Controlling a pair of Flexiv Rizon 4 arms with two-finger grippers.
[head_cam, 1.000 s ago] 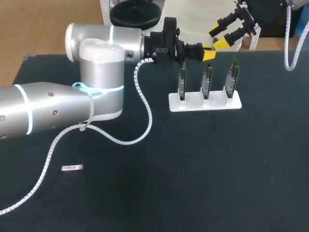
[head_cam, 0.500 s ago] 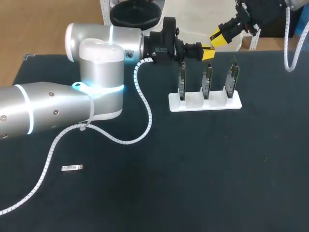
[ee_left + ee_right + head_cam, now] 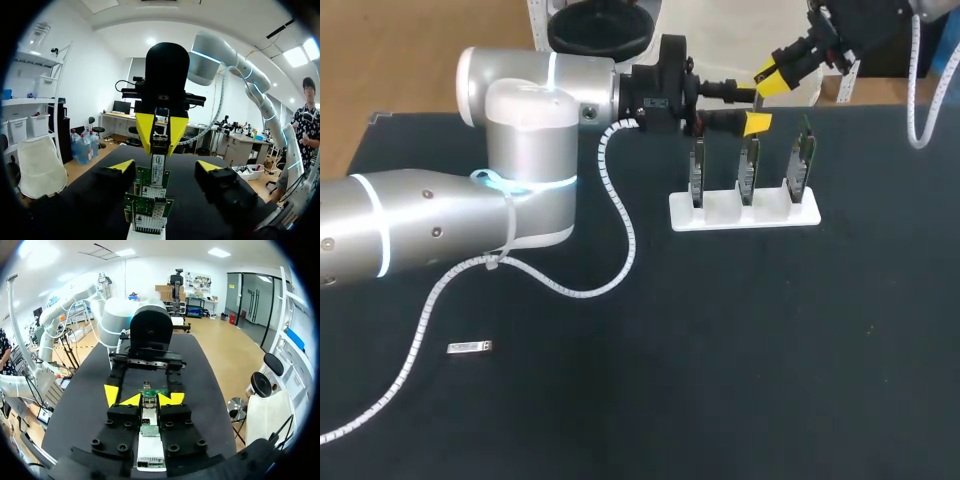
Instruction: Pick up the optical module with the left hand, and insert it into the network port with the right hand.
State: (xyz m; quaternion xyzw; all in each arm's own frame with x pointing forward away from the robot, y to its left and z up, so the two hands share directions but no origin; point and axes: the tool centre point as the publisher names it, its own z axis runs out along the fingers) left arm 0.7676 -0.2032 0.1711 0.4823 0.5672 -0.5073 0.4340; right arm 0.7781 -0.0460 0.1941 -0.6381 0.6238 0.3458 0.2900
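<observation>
The right gripper (image 3: 151, 399) is closed on the optical module (image 3: 149, 422) and holds it end-down just above a green network card (image 3: 150, 200) in the white stand (image 3: 745, 215), probably to line it up with the port. The left gripper (image 3: 165, 166) is open around the module and does not touch it.

The black worktop (image 3: 770, 350) carried a white stand (image 3: 744, 214) near its far edge, right of the middle, with three green boards (image 3: 749, 165) upright in it. A small silver piece (image 3: 470, 347) lay flat toward the near left corner, beside a white coiled cable (image 3: 412, 352).
</observation>
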